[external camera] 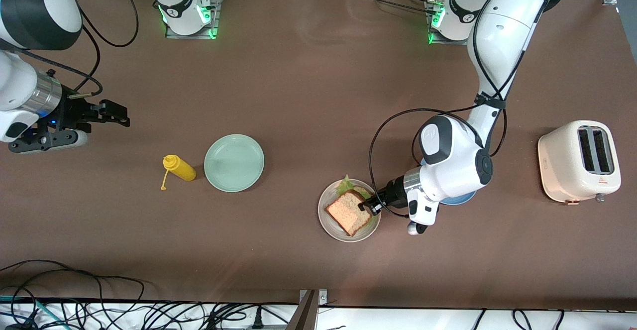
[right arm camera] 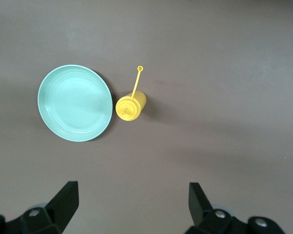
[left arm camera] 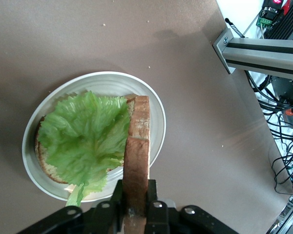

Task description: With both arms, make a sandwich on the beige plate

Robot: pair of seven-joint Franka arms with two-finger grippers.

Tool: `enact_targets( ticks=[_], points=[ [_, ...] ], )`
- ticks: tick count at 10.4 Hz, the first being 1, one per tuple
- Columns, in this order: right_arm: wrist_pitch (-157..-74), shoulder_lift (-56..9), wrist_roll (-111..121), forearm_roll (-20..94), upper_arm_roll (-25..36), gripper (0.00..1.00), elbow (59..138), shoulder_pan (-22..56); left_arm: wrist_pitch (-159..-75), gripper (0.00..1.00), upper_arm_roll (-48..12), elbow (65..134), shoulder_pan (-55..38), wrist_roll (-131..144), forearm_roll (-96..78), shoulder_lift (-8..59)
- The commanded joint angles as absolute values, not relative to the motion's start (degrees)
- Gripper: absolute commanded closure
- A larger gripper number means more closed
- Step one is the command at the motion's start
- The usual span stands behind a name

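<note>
Sandwich (external camera: 349, 211) sits on the beige plate (external camera: 329, 225): lower toast slice (left arm camera: 48, 165) flat, lettuce leaf (left arm camera: 85, 139) over it. Upper slice (left arm camera: 136, 161) stands tilted on edge, clamped between the left gripper (left arm camera: 135, 207) fingers. Right gripper (right arm camera: 133, 202) waits above the table near the right arm's end, fingers wide apart (nothing held).

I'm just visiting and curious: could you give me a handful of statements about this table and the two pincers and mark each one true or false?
1. The left pincer grips a toast slice over the beige plate. True.
2. Lettuce lies on the mint-green plate. False: it lies on toast on the beige plate.
3. The right pincer is open, holding nothing. True.
4. The yellow bottle stands upright. False: it lies beside the mint-green plate.
</note>
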State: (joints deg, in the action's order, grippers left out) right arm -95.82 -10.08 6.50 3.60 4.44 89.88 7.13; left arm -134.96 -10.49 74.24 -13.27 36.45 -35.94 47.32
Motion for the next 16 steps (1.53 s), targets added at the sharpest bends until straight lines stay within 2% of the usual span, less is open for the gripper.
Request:
enact_targets(
  ticks=[1,3,4,6,9,12,15,16],
  points=[
    [-92.82,-9.76,5.54,3.08,5.53,0.00,87.37,6.77,-133.86,0.32,-9.93,74.17,-13.18,34.20,-35.78,47.46],
    [-92.55,-9.93,6.23,3.08,7.63,0.00,86.66,6.59,-129.22,0.19,-10.02,74.53,-12.75,33.49,-27.64,47.37],
    [-92.46,-9.93,5.98,2.55,7.65,0.00,86.23,6.68,-127.29,0.17,-10.02,74.53,-12.66,33.49,-26.64,47.37],
    [-88.62,-9.58,6.41,2.37,8.95,0.00,83.43,6.68,-122.46,0.00,-9.93,74.53,-12.13,32.44,-24.37,47.29],
    [-87.10,-10.11,6.41,3.08,9.58,0.00,81.74,6.68,-112.71,0.00,-9.84,74.01,-8.02,32.61,-17.79,45.45],
    [-86.57,-10.20,6.59,2.99,9.67,0.00,81.65,6.50,-105.93,0.00,-9.76,73.92,-2.21,32.52,-6.28,39.40],
    [-86.92,-9.85,5.81,2.90,9.06,0.00,82.17,6.24,-103.62,0.00,-9.84,73.92,3.14,32.26,3.14,33.33],
    [-86.58,-9.84,5.80,2.99,6.36,0.00,82.18,3.11,-103.62,0.00,-9.84,73.92,4.12,31.39,6.82,31.40]
  ],
)
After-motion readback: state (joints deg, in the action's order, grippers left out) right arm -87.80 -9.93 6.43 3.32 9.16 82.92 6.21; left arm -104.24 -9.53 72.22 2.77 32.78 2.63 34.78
